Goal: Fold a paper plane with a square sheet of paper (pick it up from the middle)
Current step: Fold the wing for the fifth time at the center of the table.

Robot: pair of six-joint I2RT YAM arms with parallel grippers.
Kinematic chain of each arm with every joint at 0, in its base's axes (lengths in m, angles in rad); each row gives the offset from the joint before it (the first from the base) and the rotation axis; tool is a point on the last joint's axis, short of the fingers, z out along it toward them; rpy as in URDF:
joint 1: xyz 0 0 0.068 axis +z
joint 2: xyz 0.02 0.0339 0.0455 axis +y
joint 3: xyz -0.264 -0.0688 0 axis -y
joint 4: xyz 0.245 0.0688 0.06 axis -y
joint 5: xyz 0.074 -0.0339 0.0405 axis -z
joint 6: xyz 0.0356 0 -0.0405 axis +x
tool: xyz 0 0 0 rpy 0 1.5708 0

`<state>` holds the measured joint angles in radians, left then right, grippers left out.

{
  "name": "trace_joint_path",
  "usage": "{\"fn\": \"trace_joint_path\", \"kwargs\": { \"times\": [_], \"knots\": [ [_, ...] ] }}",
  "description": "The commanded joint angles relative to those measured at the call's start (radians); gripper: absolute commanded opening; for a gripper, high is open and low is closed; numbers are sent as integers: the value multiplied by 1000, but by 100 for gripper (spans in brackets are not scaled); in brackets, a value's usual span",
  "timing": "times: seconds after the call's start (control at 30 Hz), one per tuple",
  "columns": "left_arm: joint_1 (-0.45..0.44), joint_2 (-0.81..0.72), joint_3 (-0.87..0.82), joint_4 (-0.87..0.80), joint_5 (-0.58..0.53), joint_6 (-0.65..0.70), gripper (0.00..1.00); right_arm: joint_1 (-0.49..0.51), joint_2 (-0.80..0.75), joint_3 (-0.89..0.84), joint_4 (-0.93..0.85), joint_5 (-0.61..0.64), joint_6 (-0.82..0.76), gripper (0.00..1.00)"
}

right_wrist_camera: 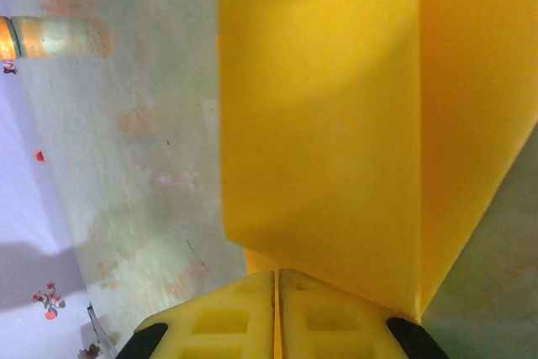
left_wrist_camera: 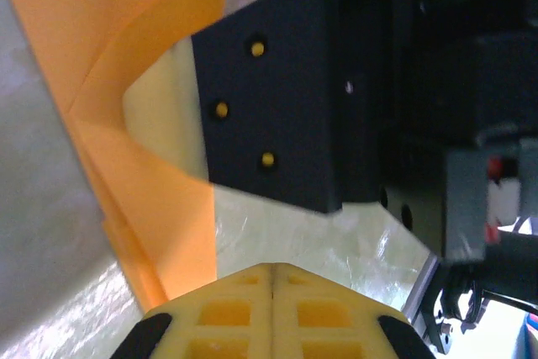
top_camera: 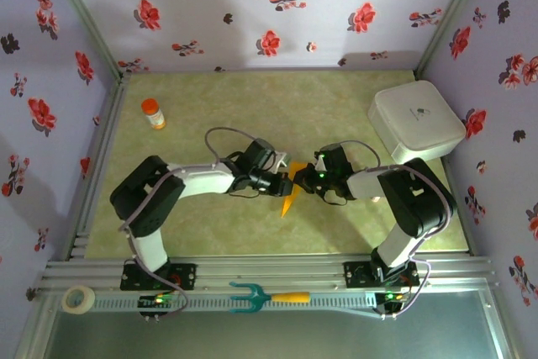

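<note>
The square sheet of paper is orange-yellow and creased into a narrow shape whose point hangs toward the near edge, like a paper plane. It sits mid-table between my two grippers. My right gripper comes in from the right. In the right wrist view its fingertips are shut on an edge of the paper, and a thin orange line shows between the pads. My left gripper faces it from the left. Its tips are pressed together with nothing between them. The paper lies to their left, and the right gripper's black finger is just ahead.
An orange-capped bottle stands at the far left of the mat. A white box sits at the far right. On the near rail lie a teal fork and a tape roll. Flowered walls close three sides.
</note>
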<state>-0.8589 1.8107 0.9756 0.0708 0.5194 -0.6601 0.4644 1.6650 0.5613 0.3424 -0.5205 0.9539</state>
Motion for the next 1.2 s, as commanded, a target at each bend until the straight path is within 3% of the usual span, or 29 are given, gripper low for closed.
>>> {"fn": "trace_joint_path", "kwargs": {
  "times": [0.0,0.27,0.53,0.87,1.17],
  "knots": [
    [3,52,42,-9,48,-16,1,-2,45,-34,-51,87,9,11],
    [8,122,77,-84,12,-3,1,-3,33,-32,-56,83,9,12],
    [8,137,7,-105,-41,-27,0,-6,-4,-10,-80,74,10,13],
    [8,104,-71,-42,-29,-45,0,-41,-162,84,-250,57,-96,16],
    [8,102,-74,-35,-29,-47,0,-3,-131,37,-147,-12,-76,9]
  ]
}}
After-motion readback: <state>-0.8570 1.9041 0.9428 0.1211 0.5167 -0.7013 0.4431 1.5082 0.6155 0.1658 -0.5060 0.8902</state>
